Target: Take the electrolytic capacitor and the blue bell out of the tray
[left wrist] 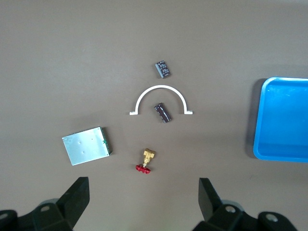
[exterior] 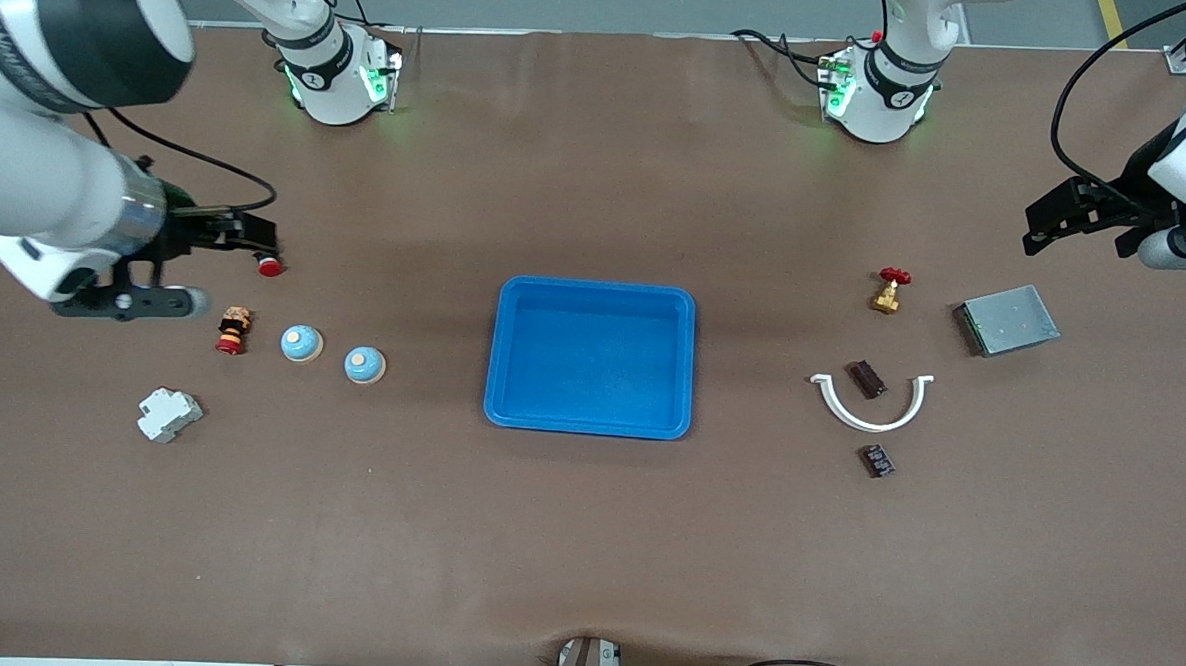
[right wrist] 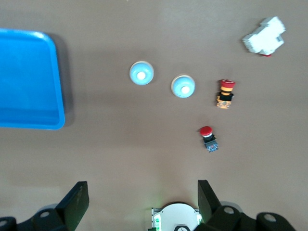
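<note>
Nearest the front camera we see one dark capacitor, and just farther off a second capacitor lies inside the curve of a white arc-shaped clip. Toward the right arm's end sits a white circuit breaker, with two blue bells and a red-capped switch in a row a little farther from that camera.

We find the blue tray bare in the middle of the table.

From the left wrist view we get what the front view hides: the left gripper has its fingers spread wide, holding nothing. It hangs over the table's left-arm end, with the brass valve closest to it, the grey metal box beside that, and both capacitors lying past the valve, well apart from the fingers.

Likewise, the right wrist view shows the right gripper spread and holding nothing. A red pushbutton lies closest to it; the bells sit past that, toward the tray, clear of the fingers.
</note>
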{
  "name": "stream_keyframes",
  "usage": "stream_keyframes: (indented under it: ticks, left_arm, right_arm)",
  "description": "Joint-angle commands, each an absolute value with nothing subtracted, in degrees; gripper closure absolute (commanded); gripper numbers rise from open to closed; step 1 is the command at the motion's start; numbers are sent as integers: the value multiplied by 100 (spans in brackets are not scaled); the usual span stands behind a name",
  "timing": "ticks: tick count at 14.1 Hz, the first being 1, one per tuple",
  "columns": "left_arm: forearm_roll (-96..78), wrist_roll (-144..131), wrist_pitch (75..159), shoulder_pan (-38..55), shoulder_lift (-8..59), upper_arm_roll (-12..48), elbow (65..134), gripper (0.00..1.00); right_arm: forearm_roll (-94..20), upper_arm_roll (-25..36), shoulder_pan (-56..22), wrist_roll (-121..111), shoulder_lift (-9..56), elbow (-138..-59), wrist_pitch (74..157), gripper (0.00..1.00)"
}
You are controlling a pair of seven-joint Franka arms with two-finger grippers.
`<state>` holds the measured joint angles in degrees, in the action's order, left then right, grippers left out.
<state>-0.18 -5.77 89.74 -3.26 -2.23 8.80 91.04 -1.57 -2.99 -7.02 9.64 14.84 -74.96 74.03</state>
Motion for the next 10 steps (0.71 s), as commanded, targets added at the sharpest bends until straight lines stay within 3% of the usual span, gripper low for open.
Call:
stream_keyframes:
  ticks: [1,3,10]
  left_arm:
    - [114,-519,8842,-343,-158,914,8947,0]
    - [114,-518,8842,-343,-158,914,8947,0]
    - [237,-510,8842,-334,-114,923,8938,0]
  right_arm:
    - [-149,-378,-362,976,1196,-7541,7391,0]
    - [-141,-369,-116,984,1064,-7611,7418,0]
    - [-123,-168,369,650,353,-8638,8638,0]
